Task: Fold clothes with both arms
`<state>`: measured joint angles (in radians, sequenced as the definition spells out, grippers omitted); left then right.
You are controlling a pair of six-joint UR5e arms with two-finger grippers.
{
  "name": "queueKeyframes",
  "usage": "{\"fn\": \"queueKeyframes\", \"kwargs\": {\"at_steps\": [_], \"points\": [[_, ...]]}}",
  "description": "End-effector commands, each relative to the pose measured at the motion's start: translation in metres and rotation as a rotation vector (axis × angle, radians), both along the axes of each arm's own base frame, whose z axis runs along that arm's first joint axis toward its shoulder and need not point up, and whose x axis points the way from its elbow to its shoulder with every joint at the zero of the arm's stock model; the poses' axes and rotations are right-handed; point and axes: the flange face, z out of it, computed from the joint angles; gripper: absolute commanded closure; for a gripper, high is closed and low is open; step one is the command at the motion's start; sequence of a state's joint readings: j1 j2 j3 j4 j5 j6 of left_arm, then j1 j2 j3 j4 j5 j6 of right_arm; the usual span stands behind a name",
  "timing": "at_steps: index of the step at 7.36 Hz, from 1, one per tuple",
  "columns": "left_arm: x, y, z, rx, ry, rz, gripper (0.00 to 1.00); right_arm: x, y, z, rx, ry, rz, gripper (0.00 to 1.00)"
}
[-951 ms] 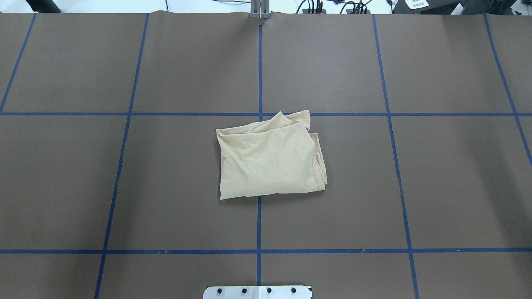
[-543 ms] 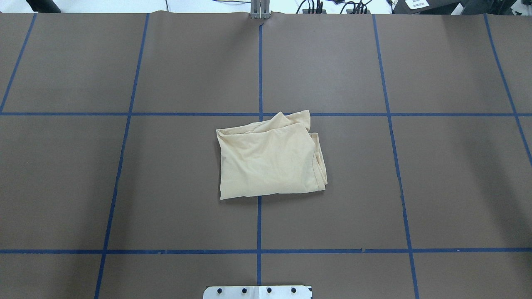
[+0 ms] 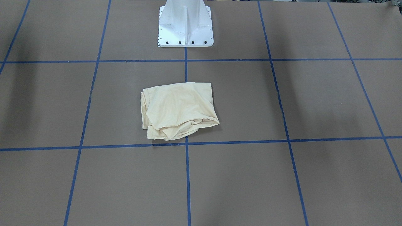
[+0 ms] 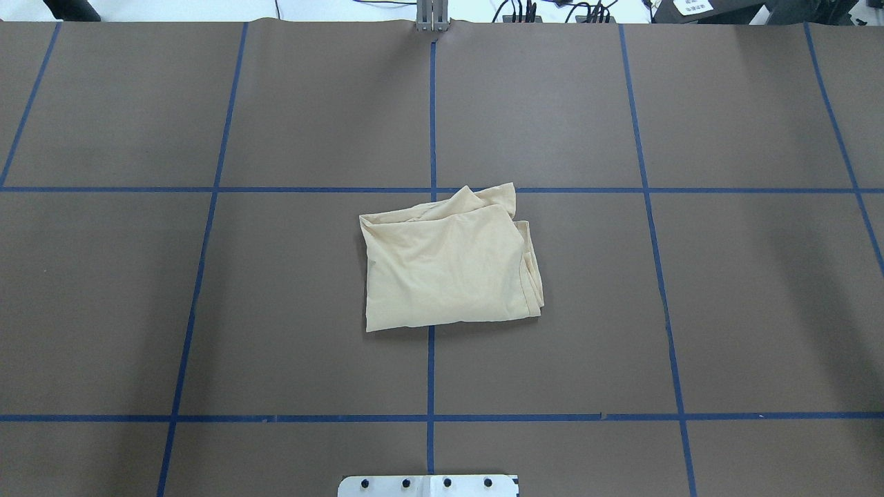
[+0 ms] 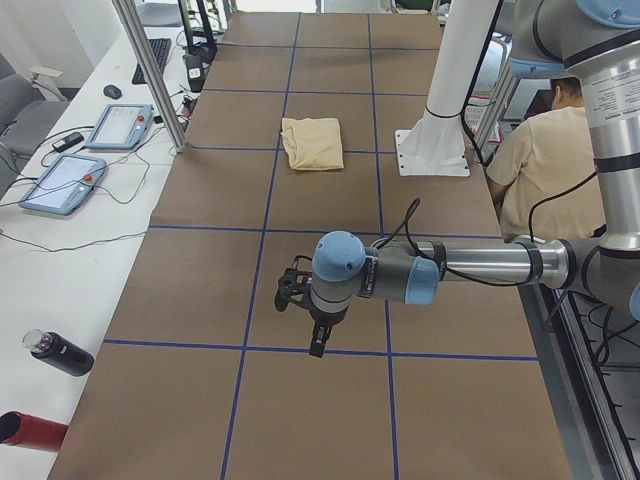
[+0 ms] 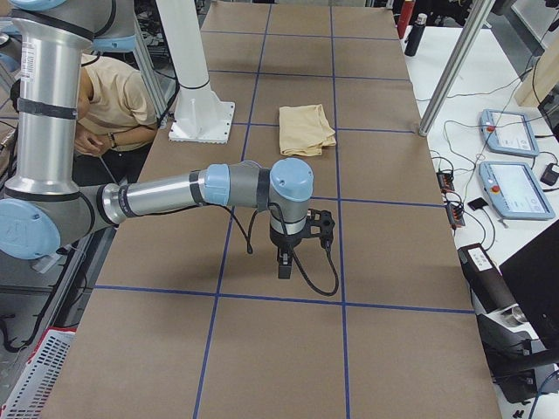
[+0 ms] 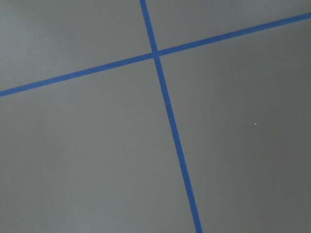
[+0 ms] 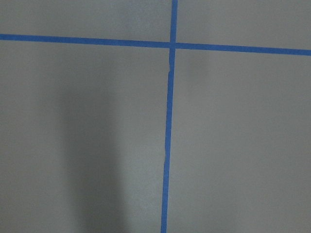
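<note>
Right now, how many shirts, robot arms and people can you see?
shirt: 1
robot arms: 2, the left arm and the right arm
person: 1
Total: 4

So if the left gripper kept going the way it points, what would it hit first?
Probably the brown table cover, near a blue tape crossing; the left gripper points downward, far from the T-shirt.

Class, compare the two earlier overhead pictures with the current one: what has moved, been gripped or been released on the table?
Nothing visibly changed: the folded T-shirt lies in the same place on the table, with the same creases.
</note>
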<state>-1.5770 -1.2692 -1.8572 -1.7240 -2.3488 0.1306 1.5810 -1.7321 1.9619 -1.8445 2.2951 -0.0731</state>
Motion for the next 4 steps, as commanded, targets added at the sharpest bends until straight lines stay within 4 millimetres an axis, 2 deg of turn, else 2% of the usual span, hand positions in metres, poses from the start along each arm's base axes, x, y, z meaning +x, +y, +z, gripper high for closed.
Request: {"fn": "queueKeyframes", "kwargs": {"at_steps": [1,4], "points": [[-0.0006,-0.0037,0.0023,0.007,0.0,-0.001,0.0,-0.0005,-0.0009,0.0004,0.006,-0.001,-0.001,0.0],[-0.0012,-0.0012,0.0008,0.01,-0.001,-0.001,0.0,-0.0015,-0.0016,-0.0006,0.014,-0.006,-0.003,0.0]]}}
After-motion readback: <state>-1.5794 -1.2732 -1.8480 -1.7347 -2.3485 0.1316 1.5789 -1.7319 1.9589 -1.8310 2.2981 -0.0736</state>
